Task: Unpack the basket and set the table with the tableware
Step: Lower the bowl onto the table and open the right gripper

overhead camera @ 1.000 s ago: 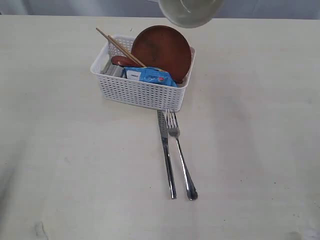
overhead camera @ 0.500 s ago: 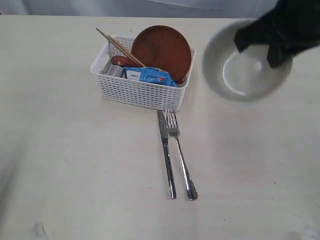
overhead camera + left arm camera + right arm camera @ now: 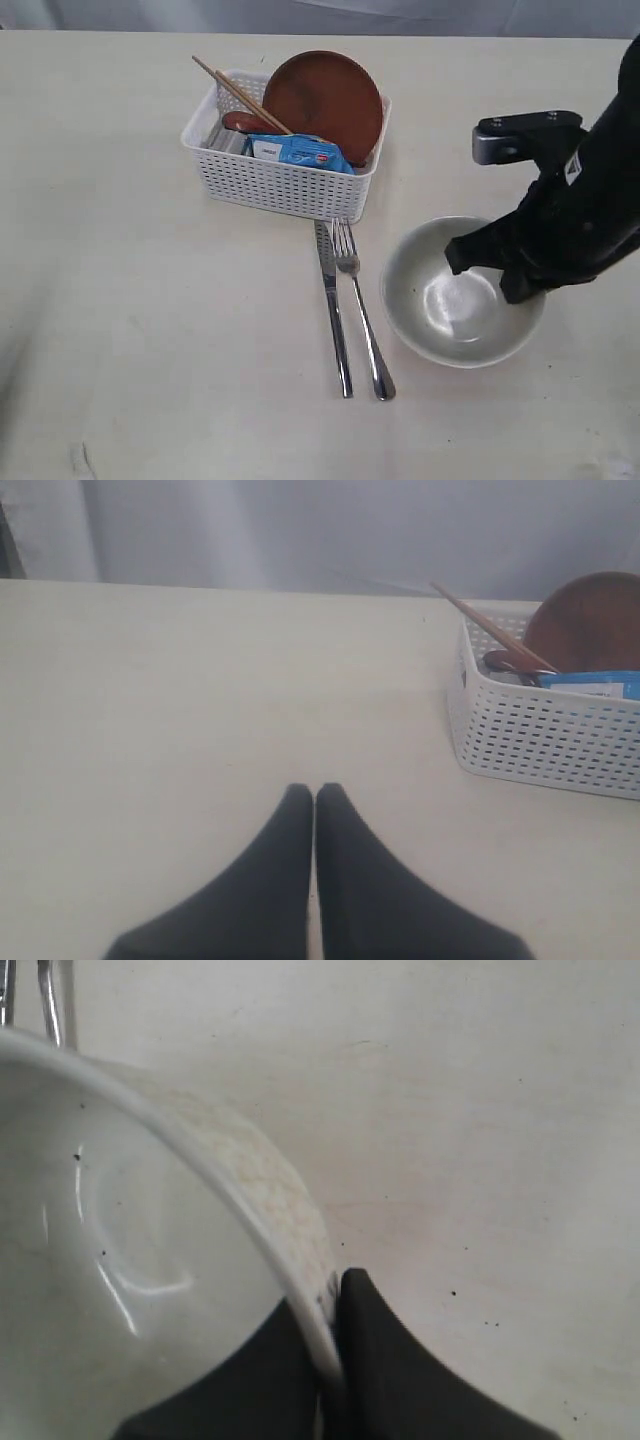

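The right end effector grasps the bowl by its rim. The bowl is at 3 o'clock of the fork and 5 o'clock of the basket. The left end effector is clenched and empty.

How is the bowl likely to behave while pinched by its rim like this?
The bowl looks rigid and glossy inside, so it is probably hard and breakable if dropped. The right gripper holds only a thin stretch of rim, so it may pivot or slip. Its round, wide form should sit steady on the table.
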Action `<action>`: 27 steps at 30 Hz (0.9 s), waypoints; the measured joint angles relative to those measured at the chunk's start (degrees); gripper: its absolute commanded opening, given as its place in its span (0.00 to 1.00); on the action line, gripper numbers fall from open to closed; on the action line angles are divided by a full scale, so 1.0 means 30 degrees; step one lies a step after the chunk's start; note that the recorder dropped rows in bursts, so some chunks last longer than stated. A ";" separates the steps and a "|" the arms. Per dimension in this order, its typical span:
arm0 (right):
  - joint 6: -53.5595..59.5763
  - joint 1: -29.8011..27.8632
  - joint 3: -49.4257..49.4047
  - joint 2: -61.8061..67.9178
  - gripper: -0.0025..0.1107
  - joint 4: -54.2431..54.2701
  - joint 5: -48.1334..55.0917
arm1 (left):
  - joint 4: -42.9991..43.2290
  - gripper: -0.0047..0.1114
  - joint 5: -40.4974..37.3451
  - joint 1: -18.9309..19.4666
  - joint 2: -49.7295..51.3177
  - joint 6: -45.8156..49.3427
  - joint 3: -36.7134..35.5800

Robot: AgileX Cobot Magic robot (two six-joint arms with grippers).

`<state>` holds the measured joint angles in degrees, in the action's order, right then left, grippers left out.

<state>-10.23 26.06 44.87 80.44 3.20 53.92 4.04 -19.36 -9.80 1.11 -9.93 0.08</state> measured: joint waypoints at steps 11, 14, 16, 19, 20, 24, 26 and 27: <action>-0.0073 -0.4872 -0.1477 0.0000 0.02 -0.0011 -0.2094 | 0.0000 0.05 0.0000 0.0000 0.0000 0.0000 0.0000; 0.0617 -0.5694 -0.2017 0.0040 0.02 0.0522 -0.2684 | 0.0000 0.05 0.0000 0.0000 0.0000 0.0000 0.0000; 0.1767 -0.5810 -0.2545 0.0370 0.02 0.1974 -0.3323 | 0.0000 0.05 0.0000 0.0000 0.0000 0.0000 0.0000; 0.3230 -0.5810 -0.3124 0.1126 0.02 0.4275 -0.4226 | 0.0000 0.05 0.0000 0.0000 0.0000 0.0000 0.0000; 0.3519 -0.5810 -0.3201 0.1415 0.02 0.4836 -0.4453 | 0.0000 0.05 0.0000 0.0000 0.0000 0.0000 0.0000; 0.4354 -0.5810 -0.3227 0.2407 0.02 0.5998 -0.4975 | 0.0000 0.05 0.0000 0.0000 0.0000 0.0000 0.0000; 0.4704 -0.5810 -0.3227 0.2825 0.02 0.6256 -0.4972 | 0.0000 0.05 0.0000 0.0000 0.0000 0.0000 0.0000; 0.4819 -0.5810 -0.3227 0.2970 0.02 0.6277 -0.4935 | 0.0000 0.05 0.0000 0.0000 0.0000 0.0000 0.0000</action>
<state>4.22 8.63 35.19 89.35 22.03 39.11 4.04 -19.36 -9.80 1.11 -9.93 0.08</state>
